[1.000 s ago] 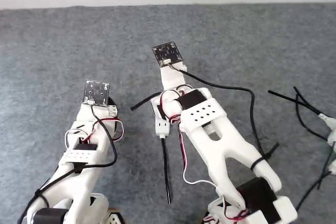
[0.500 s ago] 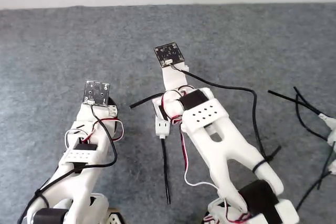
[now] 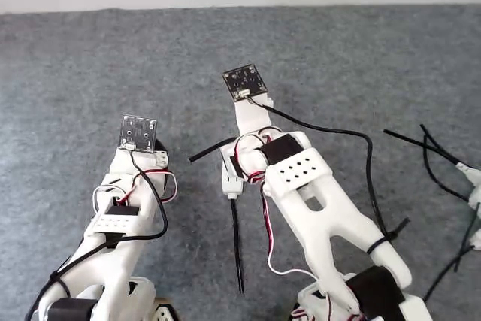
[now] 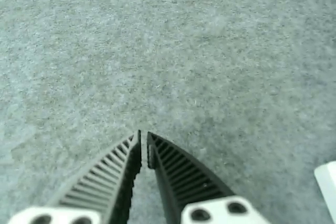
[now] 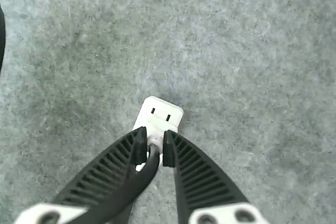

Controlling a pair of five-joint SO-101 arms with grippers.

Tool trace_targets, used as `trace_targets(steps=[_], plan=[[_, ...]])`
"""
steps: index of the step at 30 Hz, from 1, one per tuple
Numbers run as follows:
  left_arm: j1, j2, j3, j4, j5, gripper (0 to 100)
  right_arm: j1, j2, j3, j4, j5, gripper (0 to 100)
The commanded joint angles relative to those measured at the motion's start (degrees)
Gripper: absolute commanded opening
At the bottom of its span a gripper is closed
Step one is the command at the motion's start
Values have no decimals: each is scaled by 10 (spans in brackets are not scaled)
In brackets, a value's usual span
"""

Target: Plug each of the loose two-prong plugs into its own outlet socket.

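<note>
At the tip of the right arm (image 3: 316, 201), a plug on a black cord sits in the right gripper (image 5: 154, 139), above a white outlet socket with its two slots facing the wrist camera. The fingers (image 5: 181, 166) are closed on the plug, not on the socket. The socket rests on the grey carpet (image 3: 90, 58). Just beside the right arm, on the side toward the left arm (image 3: 113, 238), lies this same socket (image 3: 231, 180), with a black cord (image 3: 237, 246) trailing back along the arm. From above we can see its two slots. Well apart from the right arm, on its outer side, a bundle of loose cords (image 3: 436, 159) ends in small white ends (image 3: 473, 174), too small to identify. The left gripper (image 4: 143, 139) is across from the right arm, jaws pressed together on nothing, above bare carpet.

Risks as we judge them:
- With no grip on it, the socket may pivot or slip once a plug pushes against it.
- One plug is in hand, but the left gripper must open to fetch another.
- The other likely plugs lie on the far side of the right arm, so a reach across could collide with it.
- Cords near the right arm could snag and drag parts out of place.
</note>
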Motion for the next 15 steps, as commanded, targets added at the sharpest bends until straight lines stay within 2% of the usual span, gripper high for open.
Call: trace_targets(steps=[1, 15], plan=[[-3, -13, -5, -15, 3, 16, 8, -27, -8, -3, 6, 8], [-3, -13, -5, -15, 3, 16, 19, -26, 13, -44, 9, 8]])
